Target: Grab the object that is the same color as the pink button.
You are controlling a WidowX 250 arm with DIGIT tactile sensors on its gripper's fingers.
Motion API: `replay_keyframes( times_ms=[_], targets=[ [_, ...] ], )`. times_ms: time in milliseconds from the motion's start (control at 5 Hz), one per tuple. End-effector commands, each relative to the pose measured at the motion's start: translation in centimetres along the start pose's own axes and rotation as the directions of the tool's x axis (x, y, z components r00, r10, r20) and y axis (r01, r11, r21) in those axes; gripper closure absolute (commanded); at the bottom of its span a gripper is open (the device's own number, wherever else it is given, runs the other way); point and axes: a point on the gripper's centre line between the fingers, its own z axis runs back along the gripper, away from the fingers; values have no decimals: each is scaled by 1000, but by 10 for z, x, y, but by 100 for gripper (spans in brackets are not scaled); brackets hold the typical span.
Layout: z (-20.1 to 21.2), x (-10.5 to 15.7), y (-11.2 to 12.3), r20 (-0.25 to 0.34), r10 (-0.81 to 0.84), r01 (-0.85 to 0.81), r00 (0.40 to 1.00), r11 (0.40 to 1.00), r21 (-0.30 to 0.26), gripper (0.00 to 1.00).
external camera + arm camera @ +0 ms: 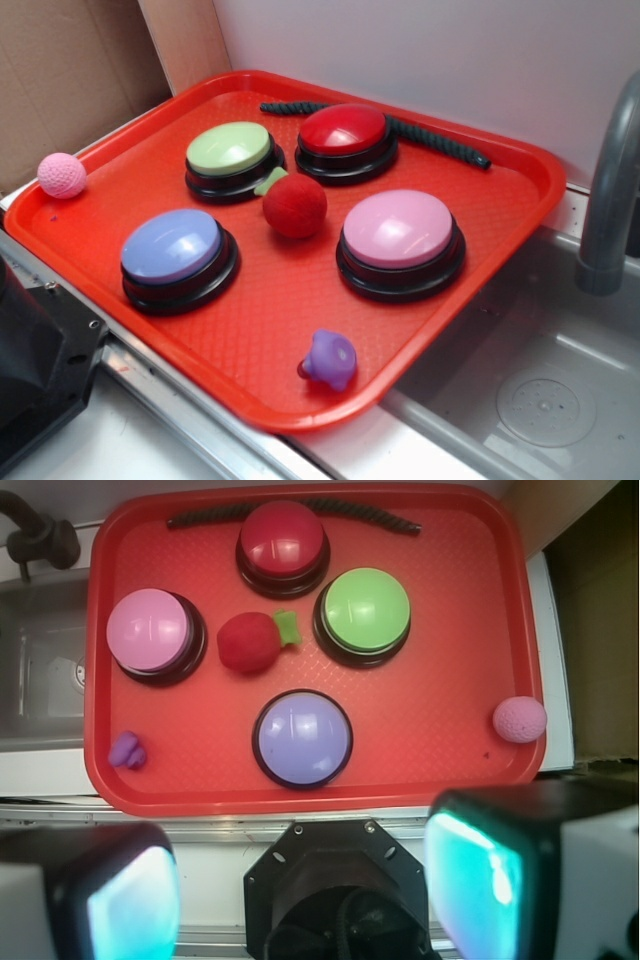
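Nothing is grabbed yet. The little pink ball [519, 719] sits on the right edge of the red tray [440, 770], far from the pink button [149, 631]. The gripper [300, 880] is wide open, empty, and high above everything.

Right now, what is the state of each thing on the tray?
pink ball: on the tray's edge, free
pink button: upright, untouched
red ball: free, among the buttons
purple toy: near the tray's rim
black rope: lying behind the red button
end effector: open, holding nothing
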Motion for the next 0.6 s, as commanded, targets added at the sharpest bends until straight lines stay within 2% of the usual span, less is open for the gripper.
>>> replay_keyframes(
  times_ms=[0,200,400],
  targets=[
    [0,0,0,0,0,0,1000,1000,0,0],
    [-27,40,37,-19,135,-134,991,989,56,0],
    [-53,67,75,-26,272,-269,962,960,81,0]
  ],
)
